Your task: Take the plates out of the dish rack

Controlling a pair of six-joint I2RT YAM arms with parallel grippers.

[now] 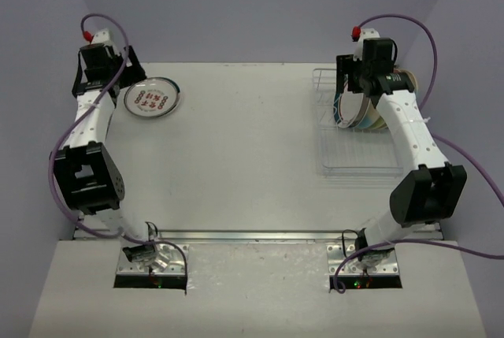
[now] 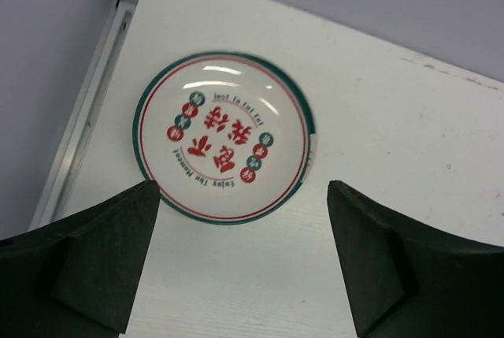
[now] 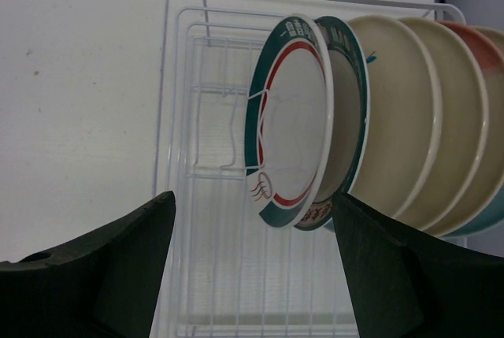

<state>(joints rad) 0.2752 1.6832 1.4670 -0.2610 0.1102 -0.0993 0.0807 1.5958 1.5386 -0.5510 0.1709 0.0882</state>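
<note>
From above, we saw a green-rimmed plate (image 1: pixel 153 99) flat on the table (image 1: pixel 252 141), far-left corner — the dish rack (image 1: pixel 358 161) far right. Left wrist: the left gripper (image 2: pixel 242 196) stood spread over that plate, empty. Right wrist: the right gripper (image 3: pixel 252 204) gaped before the racked upright plates (image 3: pixel 394 117).

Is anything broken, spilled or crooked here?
No, nothing stands out. One green-rimmed plate lies flat and whole on the table. The other plates stand on edge, side by side, in the dish rack. No chips or spills show.
</note>
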